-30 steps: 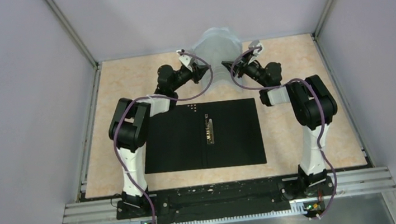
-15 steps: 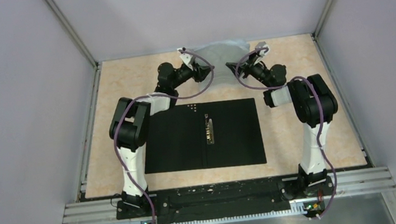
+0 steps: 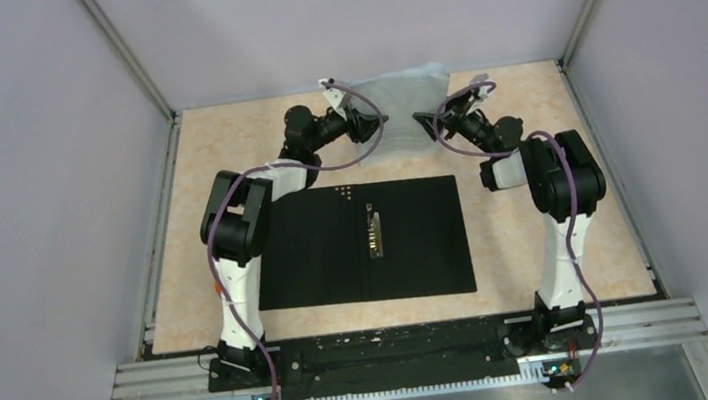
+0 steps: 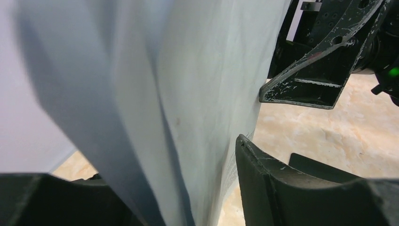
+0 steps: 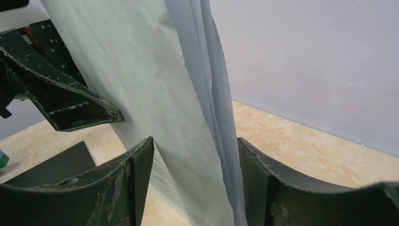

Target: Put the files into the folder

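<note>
The files (image 3: 400, 112), white printed sheets, sag at the back of the table between my two grippers. My left gripper (image 3: 355, 121) is at their left edge and my right gripper (image 3: 427, 119) at their right edge. In the left wrist view the files (image 4: 188, 70) stand loosely between the parted jaws of the left gripper (image 4: 174, 165). The right wrist view shows the files (image 5: 155, 70) passing through the wide gap of the right gripper (image 5: 195, 141), unpinched. The folder (image 3: 365, 244) lies open and flat in front of them, black inside up, with its metal clip (image 3: 374, 230) at the spine.
The back wall (image 3: 360, 18) rises right behind the files. Side walls and frame posts (image 3: 128, 65) enclose the beige table (image 3: 212, 136). An aluminium rail (image 3: 408, 355) with both arm bases runs along the near edge. Purple cables (image 3: 364, 148) loop beside each wrist.
Both grippers have opened and the right one has shifted a little to the right. The files, earlier arched high between them, have dropped lower and spread flatter.
</note>
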`<action>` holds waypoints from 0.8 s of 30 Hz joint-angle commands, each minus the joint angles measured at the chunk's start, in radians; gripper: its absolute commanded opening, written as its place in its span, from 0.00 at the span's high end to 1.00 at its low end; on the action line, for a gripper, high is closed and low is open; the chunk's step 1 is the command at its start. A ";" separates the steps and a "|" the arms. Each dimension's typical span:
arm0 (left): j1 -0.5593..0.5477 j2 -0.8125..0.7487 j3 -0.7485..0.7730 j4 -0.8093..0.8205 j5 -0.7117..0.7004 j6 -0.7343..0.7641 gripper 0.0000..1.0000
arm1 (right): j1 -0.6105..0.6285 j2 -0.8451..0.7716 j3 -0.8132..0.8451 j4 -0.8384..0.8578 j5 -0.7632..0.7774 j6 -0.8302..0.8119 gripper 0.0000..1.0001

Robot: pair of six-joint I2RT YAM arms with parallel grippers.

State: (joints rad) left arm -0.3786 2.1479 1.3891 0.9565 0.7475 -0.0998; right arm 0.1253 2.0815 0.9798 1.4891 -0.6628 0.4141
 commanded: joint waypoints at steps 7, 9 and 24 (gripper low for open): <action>0.000 -0.023 0.012 0.021 0.027 -0.018 0.43 | 0.013 0.036 0.017 0.086 -0.029 0.046 0.35; 0.001 -0.028 0.010 0.016 0.027 -0.017 0.43 | 0.020 0.033 0.015 0.071 -0.020 0.035 0.35; -0.008 -0.036 0.011 0.002 0.045 -0.022 0.48 | 0.014 0.027 -0.009 0.059 0.030 0.027 0.45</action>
State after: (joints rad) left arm -0.3805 2.1536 1.3872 0.9401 0.7704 -0.1108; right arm 0.1352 2.1162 0.9680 1.4967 -0.6403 0.4393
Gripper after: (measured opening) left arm 0.533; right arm 0.565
